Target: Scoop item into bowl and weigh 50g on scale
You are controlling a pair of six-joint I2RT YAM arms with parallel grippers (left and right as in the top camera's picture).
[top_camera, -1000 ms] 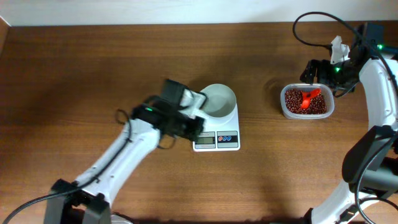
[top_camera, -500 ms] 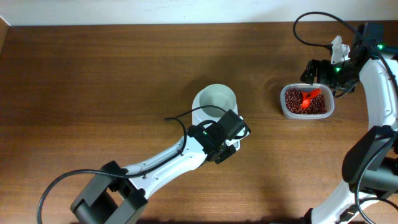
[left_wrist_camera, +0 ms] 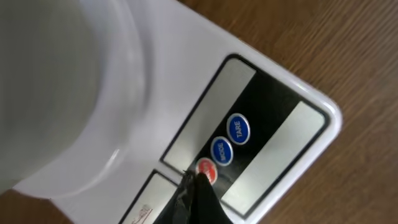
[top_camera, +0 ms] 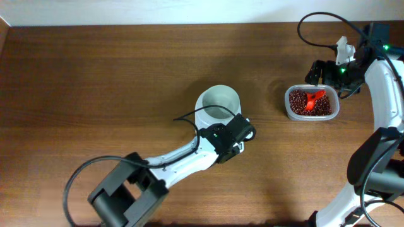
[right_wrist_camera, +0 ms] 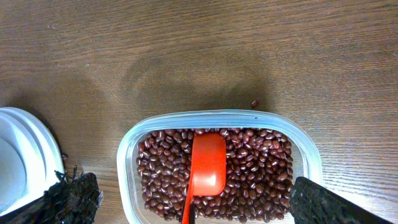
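Now the clenched left claw (left_wrist_camera: 194, 185) touches the red button (left_wrist_camera: 208, 168), one of three, on the scale (left_wrist_camera: 273, 143); one bowl (left_wrist_camera: 56, 93) sits there too. One scoop (right_wrist_camera: 207, 163) lies among beans (right_wrist_camera: 261, 174) in the tub (right_wrist_camera: 217, 116), handle toward the released right claw (right_wrist_camera: 193, 200).

Even bright light; soft shadow behind tub (right_wrist_camera: 217, 114); bowl (left_wrist_camera: 56, 81) blurred close in left wrist view; overhead sharp.

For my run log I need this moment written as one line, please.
left gripper: shut, tip at red button of scale | bowl: on scale | right gripper: open over tub | scoop: lying in beans
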